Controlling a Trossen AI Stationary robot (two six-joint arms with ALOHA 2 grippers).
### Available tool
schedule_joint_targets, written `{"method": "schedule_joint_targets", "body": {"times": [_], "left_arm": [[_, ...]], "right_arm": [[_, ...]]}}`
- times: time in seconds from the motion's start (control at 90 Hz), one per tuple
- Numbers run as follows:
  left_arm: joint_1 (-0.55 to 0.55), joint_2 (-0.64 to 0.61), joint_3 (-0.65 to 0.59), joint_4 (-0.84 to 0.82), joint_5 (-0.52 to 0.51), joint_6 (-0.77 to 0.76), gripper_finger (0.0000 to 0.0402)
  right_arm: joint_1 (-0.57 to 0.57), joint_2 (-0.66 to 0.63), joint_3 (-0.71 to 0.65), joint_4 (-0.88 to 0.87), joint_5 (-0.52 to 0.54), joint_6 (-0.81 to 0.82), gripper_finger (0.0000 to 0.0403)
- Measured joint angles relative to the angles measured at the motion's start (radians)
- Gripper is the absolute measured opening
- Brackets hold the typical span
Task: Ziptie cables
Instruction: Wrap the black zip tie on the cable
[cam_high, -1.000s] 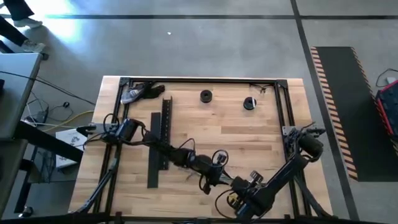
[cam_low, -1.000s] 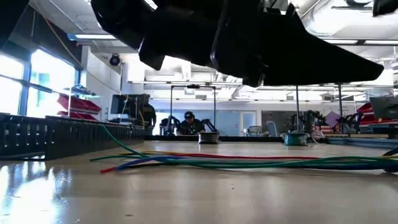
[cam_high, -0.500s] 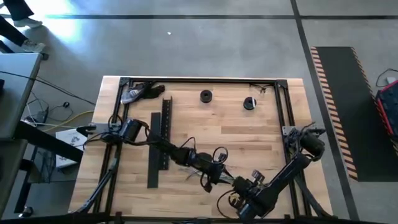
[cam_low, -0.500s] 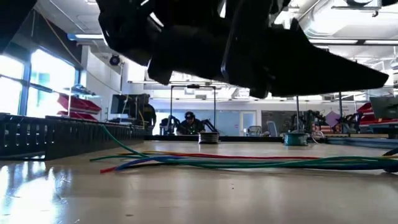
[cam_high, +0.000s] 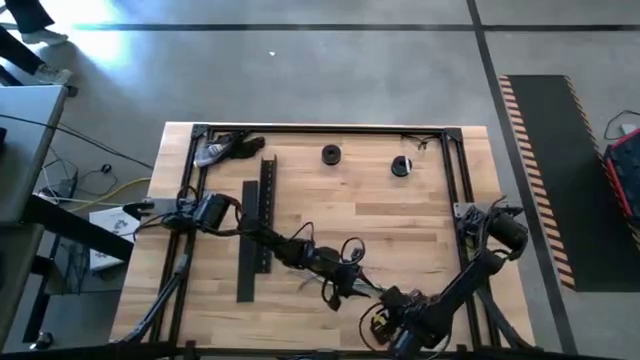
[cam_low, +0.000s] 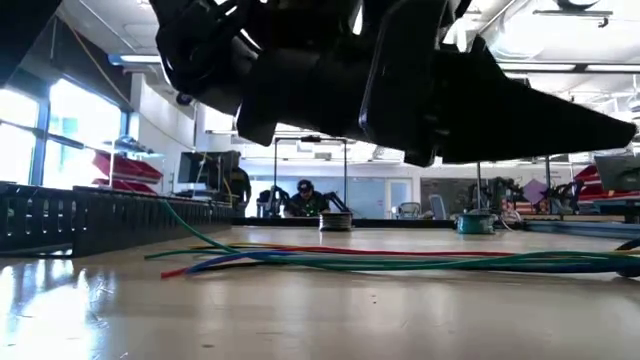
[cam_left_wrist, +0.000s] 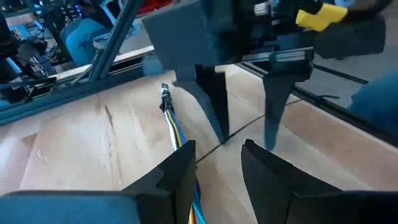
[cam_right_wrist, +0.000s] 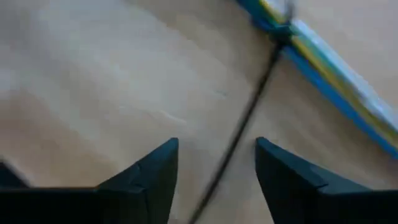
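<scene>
The cables (cam_low: 400, 262) lie flat on the table as a bundle of red, green, blue and yellow strands (cam_left_wrist: 177, 134). A thin dark strap (cam_right_wrist: 245, 124) is wrapped round the bundle, and its tail trails over the wood. My right gripper (cam_right_wrist: 214, 168) is open and points down, its fingers on either side of that tail without touching it. My left gripper (cam_left_wrist: 217, 171) is open and hovers just above the bundle, facing my right gripper (cam_left_wrist: 242, 118). Both grippers (cam_high: 345, 282) are near the middle of the table's near edge.
The black slotted channel (cam_high: 256, 240) lies left of centre, also seen at table height as the black channel (cam_low: 80, 220). Two small spools (cam_high: 331, 154) (cam_high: 401, 166) stand near the far edge. Tools (cam_high: 225, 148) lie in the far left corner. A person (cam_low: 303, 198) sits in the room behind.
My right arm has shifted toward the table's right along the near edge, taking its gripper farther from my left gripper. In the low view both arms now fill more of the picture above the cables. The cables have stayed where they were.
</scene>
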Motion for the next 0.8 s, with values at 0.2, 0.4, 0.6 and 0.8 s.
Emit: {"method": "schedule_joint_targets", "body": {"times": [0.2,0.4,0.6,0.8], "left_arm": [[-0.006,0.000,0.000,0.012,-0.004,0.000,0.0113],[-0.003,0.000,0.014,0.015,-0.015,-0.007,0.0113],[0.005,0.000,0.019,0.014,-0.015,-0.016,0.0113],[0.009,0.000,0.019,-0.058,0.060,-0.009,0.0113]], "right_arm": [[0.004,-0.002,0.038,-0.096,0.010,-0.062,0.0137],[-0.027,-0.002,0.116,-0.287,-0.026,-0.218,0.0026],[-0.085,-0.002,0.131,-0.268,-0.053,-0.480,0.0003],[-0.097,-0.002,0.131,-0.296,-0.079,-0.524,0.0002]]}}
